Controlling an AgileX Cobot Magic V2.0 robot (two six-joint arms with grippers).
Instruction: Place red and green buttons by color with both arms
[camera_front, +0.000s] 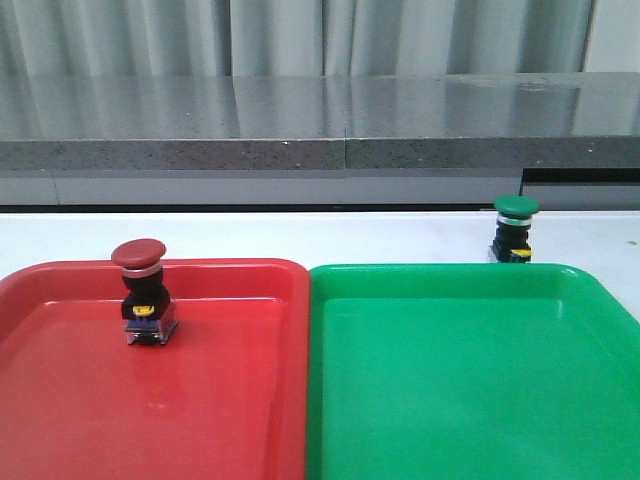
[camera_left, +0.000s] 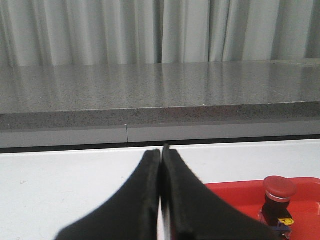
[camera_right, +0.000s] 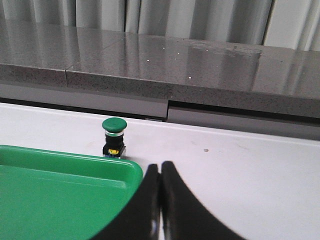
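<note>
The red button (camera_front: 142, 296) stands upright inside the red tray (camera_front: 230, 400), near its far left; the left wrist view shows the red button (camera_left: 279, 201) too. The green button (camera_front: 515, 230) stands on the white table just behind the far rim of the green tray (camera_front: 470, 400), towards the right; the green button (camera_right: 114, 137) is also in the right wrist view. My left gripper (camera_left: 161, 150) is shut and empty, over the table by the red tray's corner. Over the table beside the green tray's corner (camera_right: 131, 170), my right gripper (camera_right: 160, 165) is shut and empty. Neither arm appears in the front view.
The two trays lie side by side, touching in the middle of the front view. A grey stone ledge (camera_front: 320, 130) runs along the back of the white table (camera_front: 300, 235), with curtains behind it.
</note>
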